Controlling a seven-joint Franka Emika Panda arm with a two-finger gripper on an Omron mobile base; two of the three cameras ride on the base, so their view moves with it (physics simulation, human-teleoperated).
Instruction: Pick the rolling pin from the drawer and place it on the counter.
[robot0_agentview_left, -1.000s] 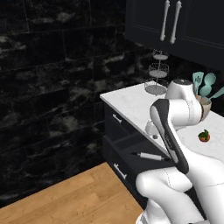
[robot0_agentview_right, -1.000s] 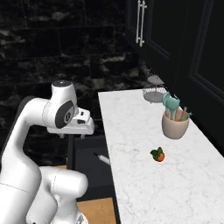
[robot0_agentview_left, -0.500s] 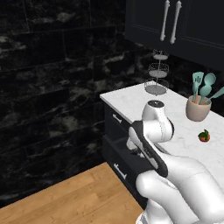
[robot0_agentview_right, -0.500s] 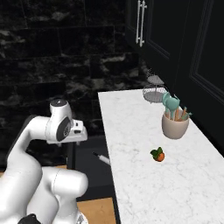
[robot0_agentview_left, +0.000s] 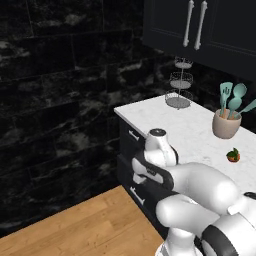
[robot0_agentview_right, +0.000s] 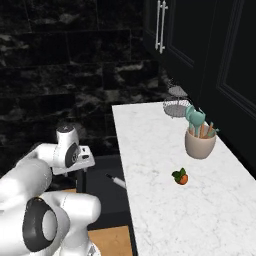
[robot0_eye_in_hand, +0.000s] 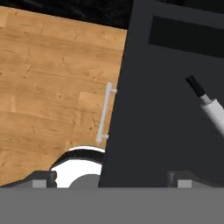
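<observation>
The drawer (robot0_eye_in_hand: 166, 100) stands pulled out below my hand, its flat black front carrying a small silver bar handle (robot0_eye_in_hand: 103, 113). Inside it lies the rolling pin (robot0_eye_in_hand: 211, 109), a white barrel with a dark tapered handle, toward the right of the hand view; it also shows in the dark drawer (robot0_agentview_right: 107, 187) as the rolling pin (robot0_agentview_right: 116, 180) beside the counter's edge. My gripper (robot0_eye_in_hand: 111, 179) hangs open above the drawer front, to the left of the pin and holding nothing. In the right base view the gripper (robot0_agentview_right: 82, 184) points down left of the white marble counter (robot0_agentview_right: 160, 150).
On the counter stand a beige crock of teal spatulas (robot0_agentview_right: 200, 140), a small orange fruit (robot0_agentview_right: 181, 177) and a wire tiered stand (robot0_agentview_left: 179, 90). Black cupboards with long silver handles (robot0_agentview_left: 195, 22) hang above. Wooden floor (robot0_eye_in_hand: 48, 78) lies in front of the drawer.
My arm has folded down from counter height toward the open drawer, and the hand now hangs low over it. The gripper stays open. The counter things have not moved.
</observation>
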